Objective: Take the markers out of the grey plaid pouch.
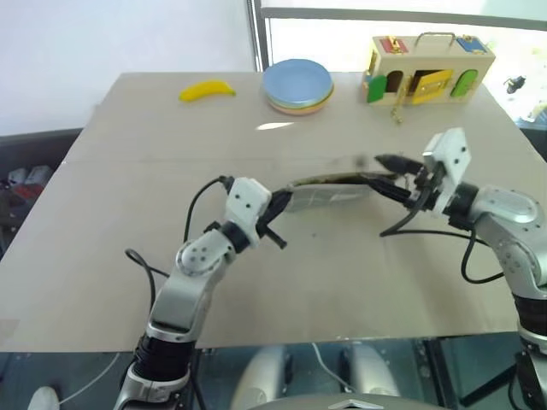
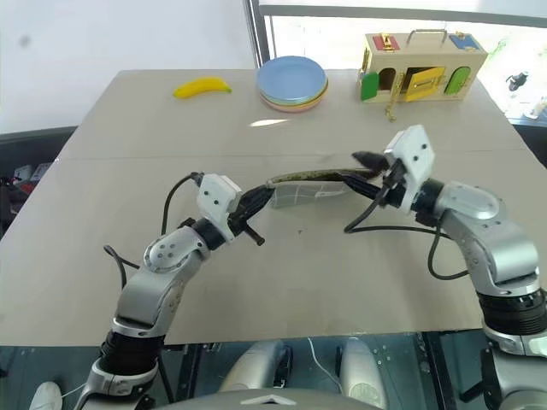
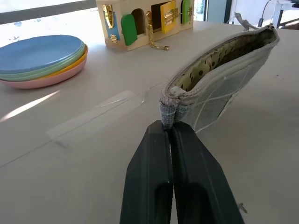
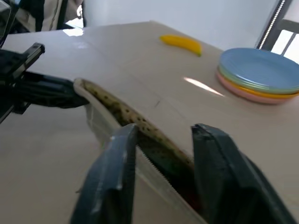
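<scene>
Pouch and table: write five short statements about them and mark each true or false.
1. The left gripper is shut on one end of the pouch. True.
2. The pouch is zipped closed. False: its top gapes, showing dotted lining.
3. The right gripper has its fingers apart at the pouch's open edge. True.
4. The banana lies on the plates. False: it lies on the table, apart from them.
5. The markers lie out on the table. False: none are seen there.

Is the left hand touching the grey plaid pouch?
Touching. In the left wrist view, the left hand is shut on the corner of the grey plaid pouch.
</scene>
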Motion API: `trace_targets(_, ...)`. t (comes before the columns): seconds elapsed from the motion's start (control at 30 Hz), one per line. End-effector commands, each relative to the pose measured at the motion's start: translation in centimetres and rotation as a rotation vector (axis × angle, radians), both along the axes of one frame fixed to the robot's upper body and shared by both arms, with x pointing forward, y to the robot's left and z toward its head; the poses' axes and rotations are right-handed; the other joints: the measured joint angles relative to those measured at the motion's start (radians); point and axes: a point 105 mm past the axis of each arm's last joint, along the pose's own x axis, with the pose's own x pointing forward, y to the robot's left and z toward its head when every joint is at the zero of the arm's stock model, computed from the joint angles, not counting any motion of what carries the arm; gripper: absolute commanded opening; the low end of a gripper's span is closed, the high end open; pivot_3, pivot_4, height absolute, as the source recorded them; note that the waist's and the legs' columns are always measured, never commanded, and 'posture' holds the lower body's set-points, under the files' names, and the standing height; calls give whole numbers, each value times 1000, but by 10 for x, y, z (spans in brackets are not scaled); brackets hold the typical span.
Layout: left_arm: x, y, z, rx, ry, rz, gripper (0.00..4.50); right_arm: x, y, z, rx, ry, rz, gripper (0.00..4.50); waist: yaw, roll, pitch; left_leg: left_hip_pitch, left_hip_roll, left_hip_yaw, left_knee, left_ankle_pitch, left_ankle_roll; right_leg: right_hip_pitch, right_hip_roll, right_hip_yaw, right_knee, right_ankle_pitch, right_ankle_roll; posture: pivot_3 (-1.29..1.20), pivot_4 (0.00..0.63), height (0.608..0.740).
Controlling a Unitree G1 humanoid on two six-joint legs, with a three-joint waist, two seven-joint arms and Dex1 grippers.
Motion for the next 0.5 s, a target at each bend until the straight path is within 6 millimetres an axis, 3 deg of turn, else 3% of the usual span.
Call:
trace_targets(0.03,-6,-7,16,-8,-79,-20,0,3,4,5,-11,-53,6,37,0,0,0,0,0,0,0,0,0,0,0,0,0,0,0,0,150,740)
trace_targets(0.23,-8,-8,16,-12,-79,-21,0,14,8,-2,-37,-55,-7,37,-3,0,0,0,0,0,0,0,0,0,0,0,0,0,0,0,150,740)
trace_targets(0.5,-7,-13,17,-18,-86,-35,0,22,9,-37,-307,-81,53,37,-7,0,0,0,0,0,0,0,0,0,1,0,0,0,0,0,150,740)
